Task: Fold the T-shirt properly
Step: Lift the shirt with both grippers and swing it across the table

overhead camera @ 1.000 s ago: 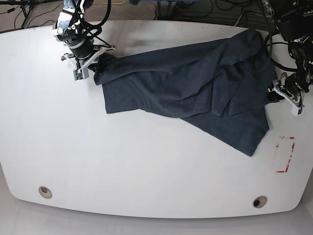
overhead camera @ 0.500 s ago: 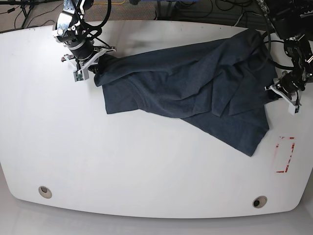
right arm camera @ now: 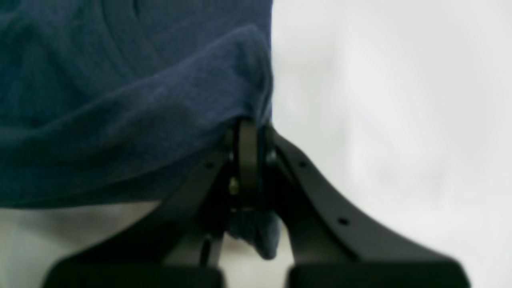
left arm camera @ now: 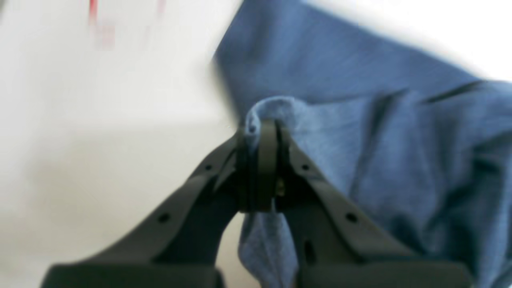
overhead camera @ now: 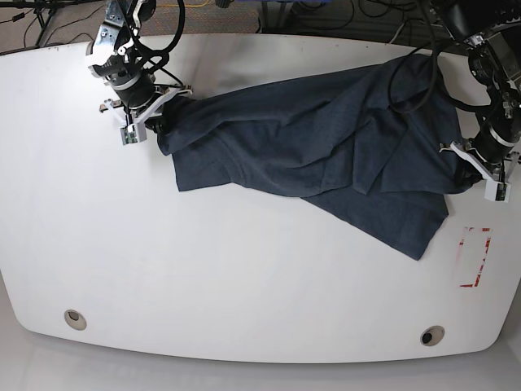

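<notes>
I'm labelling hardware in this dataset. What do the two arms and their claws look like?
In the base view both arms are black with exposed black cables looping beside them. The right claw and left claw have white finger frames seen from above. From the wrist cameras, the fingers look matte dark grey, tapering to a narrow tip, with small round holes along them.
</notes>
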You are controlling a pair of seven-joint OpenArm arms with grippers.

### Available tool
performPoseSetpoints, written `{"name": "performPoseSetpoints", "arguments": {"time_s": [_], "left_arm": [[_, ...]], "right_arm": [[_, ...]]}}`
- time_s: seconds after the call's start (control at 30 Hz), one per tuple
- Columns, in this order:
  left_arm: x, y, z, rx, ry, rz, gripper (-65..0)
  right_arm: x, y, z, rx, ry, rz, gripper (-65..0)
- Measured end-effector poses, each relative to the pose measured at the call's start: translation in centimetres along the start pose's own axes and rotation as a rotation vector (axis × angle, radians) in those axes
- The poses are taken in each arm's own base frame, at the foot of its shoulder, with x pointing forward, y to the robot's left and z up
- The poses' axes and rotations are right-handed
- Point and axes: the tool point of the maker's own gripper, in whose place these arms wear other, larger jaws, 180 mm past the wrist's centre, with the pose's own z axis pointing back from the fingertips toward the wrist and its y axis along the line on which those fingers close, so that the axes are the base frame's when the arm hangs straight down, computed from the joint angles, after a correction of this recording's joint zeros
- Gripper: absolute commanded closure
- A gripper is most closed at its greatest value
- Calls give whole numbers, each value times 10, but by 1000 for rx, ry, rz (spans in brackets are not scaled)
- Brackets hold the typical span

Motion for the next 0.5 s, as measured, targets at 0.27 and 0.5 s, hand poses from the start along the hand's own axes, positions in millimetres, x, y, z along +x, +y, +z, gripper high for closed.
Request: {"name": "performPoseSetpoints", "arguments": {"time_s": [0.27,0.5], "left_arm": [[51,5,14,61,-37,-47,0],[92,48,33,192,-53,21,0]], "right_arm": [[39,-8,-7,-13,-83,28,0],[96,-35,-9,-57,-182,114,0]]}}
